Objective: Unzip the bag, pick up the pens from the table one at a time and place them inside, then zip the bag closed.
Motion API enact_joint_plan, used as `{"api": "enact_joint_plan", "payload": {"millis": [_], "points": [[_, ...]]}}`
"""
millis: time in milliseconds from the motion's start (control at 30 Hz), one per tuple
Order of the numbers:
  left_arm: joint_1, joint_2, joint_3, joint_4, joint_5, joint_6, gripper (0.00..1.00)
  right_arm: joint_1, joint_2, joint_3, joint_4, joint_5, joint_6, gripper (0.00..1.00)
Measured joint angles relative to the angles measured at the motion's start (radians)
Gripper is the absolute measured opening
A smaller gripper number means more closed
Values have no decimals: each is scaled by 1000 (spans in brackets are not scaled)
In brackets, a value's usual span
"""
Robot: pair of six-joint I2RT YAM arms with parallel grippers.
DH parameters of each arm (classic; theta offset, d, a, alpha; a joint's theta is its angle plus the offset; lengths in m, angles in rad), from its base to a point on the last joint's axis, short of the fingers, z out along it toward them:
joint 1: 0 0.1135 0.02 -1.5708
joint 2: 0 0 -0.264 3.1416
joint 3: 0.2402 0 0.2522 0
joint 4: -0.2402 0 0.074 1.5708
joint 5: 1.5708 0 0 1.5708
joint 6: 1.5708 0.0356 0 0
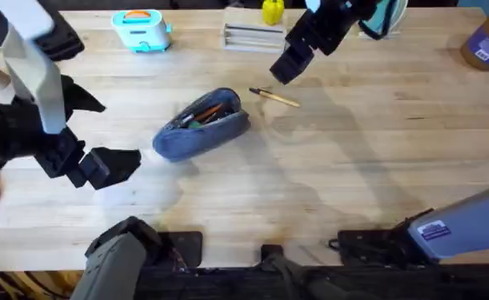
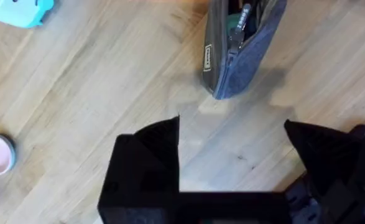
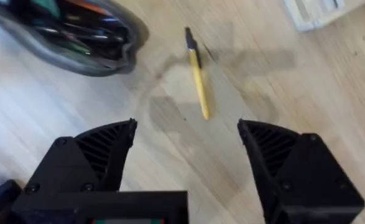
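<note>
Oval fabric bag (image 1: 201,125) (unzipped), thin yellow pen (image 1: 275,97)

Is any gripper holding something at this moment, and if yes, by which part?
Nothing is held. The left gripper is open over bare table beside the bag. The right gripper is open above the yellow pen, not touching it.

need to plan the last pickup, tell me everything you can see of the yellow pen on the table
The yellow pen is a thin stick with a tan-yellow barrel and a dark tip. It lies flat on the wooden table, just beyond the open bag, not touching it. Nothing grips it; the right gripper hangs open above it.
</note>
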Motion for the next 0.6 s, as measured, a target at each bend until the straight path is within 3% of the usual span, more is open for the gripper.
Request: {"api": "enact_joint_plan", "payload": {"millis": [233,600], "points": [[0,0,0,-13,0,0,993,-23,106,-38,33,72,29,997],[0,0,0,-13,0,0,993,-19,255,-92,113,90,67,998]]}}
